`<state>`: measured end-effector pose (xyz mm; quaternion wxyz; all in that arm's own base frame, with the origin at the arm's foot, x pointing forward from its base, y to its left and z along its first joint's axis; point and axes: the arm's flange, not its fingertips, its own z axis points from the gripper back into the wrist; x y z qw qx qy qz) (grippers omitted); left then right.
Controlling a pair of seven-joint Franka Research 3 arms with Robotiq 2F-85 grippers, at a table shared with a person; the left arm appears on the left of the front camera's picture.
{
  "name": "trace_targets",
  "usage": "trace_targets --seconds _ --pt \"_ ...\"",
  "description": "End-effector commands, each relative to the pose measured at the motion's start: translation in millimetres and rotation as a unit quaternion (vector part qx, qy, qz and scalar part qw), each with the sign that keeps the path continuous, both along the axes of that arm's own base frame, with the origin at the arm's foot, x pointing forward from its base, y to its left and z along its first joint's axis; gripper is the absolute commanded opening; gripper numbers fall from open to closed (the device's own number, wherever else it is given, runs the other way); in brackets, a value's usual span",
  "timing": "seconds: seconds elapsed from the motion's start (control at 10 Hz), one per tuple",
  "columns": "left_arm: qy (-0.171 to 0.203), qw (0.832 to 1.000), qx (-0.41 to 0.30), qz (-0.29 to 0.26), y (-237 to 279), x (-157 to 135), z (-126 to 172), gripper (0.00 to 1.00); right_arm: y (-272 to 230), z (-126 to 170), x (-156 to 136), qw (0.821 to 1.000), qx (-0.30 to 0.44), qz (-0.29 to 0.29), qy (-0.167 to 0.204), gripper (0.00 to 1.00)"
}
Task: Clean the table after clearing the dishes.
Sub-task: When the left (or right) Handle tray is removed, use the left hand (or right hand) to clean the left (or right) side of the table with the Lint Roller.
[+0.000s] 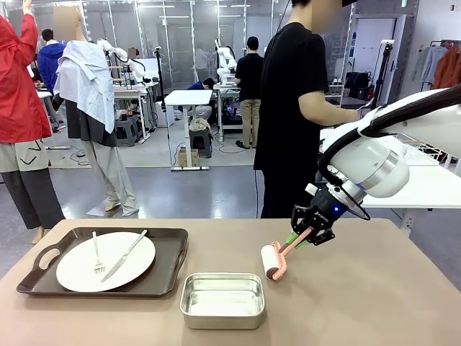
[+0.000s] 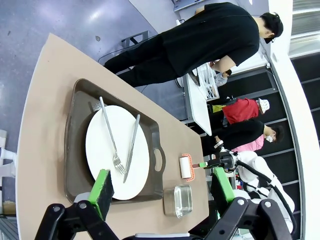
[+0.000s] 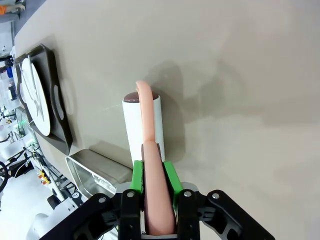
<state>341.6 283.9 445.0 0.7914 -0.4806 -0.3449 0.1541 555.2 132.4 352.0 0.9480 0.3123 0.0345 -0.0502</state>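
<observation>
On the beige table (image 1: 374, 288) my right gripper (image 1: 306, 234) is shut on the pink handle of a lint roller (image 1: 273, 261), whose white roll rests on the table top right of centre. In the right wrist view the green pads (image 3: 169, 177) clamp the handle and the roller (image 3: 135, 130) points away over the table (image 3: 240, 75). At the left, one of the dishes, a white plate (image 1: 106, 261) with fork and knife, lies on a dark tray (image 1: 169, 245). My left gripper (image 2: 161, 182) is held open off to the side of that plate (image 2: 117, 150), pointing nearly level.
A small steel pan (image 1: 222, 299) stands near the front edge, between tray and roller. A person in black (image 1: 292, 108) stands at the far side, turned toward a white table (image 1: 425, 180) with a wire rack at the right.
</observation>
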Motion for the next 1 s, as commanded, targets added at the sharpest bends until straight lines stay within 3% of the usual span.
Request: trace_targets --seconds 0.0,0.5,0.9 --pt "-0.004 1.0 -0.003 0.0 1.0 -1.8 0.8 1.0 -33.9 -34.5 -6.1 0.998 -0.05 -0.022 -0.023 0.22" --pt "-0.004 1.0 -0.003 0.0 1.0 -1.8 0.8 1.0 -127.0 -36.8 -28.9 0.973 -0.193 -0.109 -0.06 0.22" --pt "-0.004 1.0 -0.003 0.0 1.0 -1.8 0.8 1.0 -172.8 -29.2 -37.1 0.941 -0.312 -0.131 -0.023 0.22"
